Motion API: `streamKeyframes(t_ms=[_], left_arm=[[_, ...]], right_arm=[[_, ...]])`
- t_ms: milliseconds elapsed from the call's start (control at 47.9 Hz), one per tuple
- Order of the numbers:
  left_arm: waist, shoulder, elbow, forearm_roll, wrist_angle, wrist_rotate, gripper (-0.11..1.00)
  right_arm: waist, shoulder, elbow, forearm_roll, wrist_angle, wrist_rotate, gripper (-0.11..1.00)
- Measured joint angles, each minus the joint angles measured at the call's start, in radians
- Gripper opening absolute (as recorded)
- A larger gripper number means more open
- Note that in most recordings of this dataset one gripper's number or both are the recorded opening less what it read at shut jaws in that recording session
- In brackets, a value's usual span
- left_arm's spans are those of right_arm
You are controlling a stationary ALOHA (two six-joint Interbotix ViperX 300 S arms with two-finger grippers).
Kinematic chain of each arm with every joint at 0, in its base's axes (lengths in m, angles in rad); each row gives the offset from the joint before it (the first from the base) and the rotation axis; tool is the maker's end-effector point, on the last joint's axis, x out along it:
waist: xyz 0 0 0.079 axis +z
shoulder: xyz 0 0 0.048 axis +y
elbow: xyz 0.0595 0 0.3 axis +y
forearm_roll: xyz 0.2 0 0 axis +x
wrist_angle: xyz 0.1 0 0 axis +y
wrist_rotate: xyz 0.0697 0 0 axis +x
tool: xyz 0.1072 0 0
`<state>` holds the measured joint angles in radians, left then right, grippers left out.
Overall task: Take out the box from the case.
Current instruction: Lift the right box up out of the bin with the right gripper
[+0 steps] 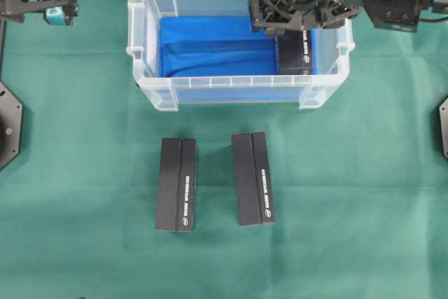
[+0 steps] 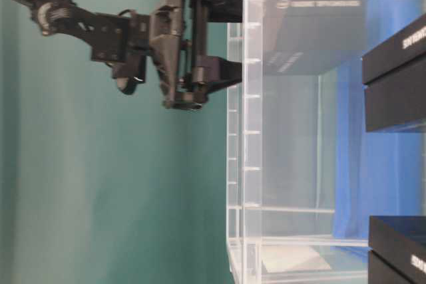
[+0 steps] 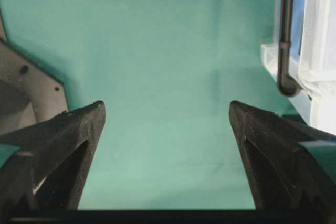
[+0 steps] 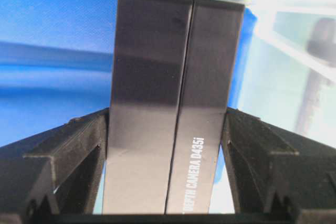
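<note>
Black box [image 4: 170,114] clamped in the right gripper [image 4: 167,145], inside the clear case [image 1: 150,89]!
It sits at the case's right end, on the blue lining; left gripper [image 3: 167,129] hangs wide apart, left of the case.

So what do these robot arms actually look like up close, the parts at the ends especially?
Both are black, skeletal machines of brackets and boxy motor blocks. The left end effector ends in two wedge-shaped black fingers with open cut-outs; a teal patch sits on that arm in the overhead view. The right end effector has matching black fingers with stepped, notched inner edges. Thin dark cables loop along the links.
</note>
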<state>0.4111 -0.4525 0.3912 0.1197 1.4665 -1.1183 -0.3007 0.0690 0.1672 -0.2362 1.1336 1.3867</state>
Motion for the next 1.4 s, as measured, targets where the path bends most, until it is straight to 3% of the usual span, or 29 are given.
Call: streamKeyframes(t_ms=[480, 1398], left_arm=[[0.0, -0.005, 0.003, 0.003, -0.037, 0.002, 0.98], [0.002, -0.005, 0.003, 0.012, -0.06, 0.005, 0.98]], right_arm=[[0.002, -0.103, -0.109, -0.002, 0.152, -0.003, 0.67], [0.044, -0.109, -0.356, -0.003, 0.402, -0.043, 0.67]])
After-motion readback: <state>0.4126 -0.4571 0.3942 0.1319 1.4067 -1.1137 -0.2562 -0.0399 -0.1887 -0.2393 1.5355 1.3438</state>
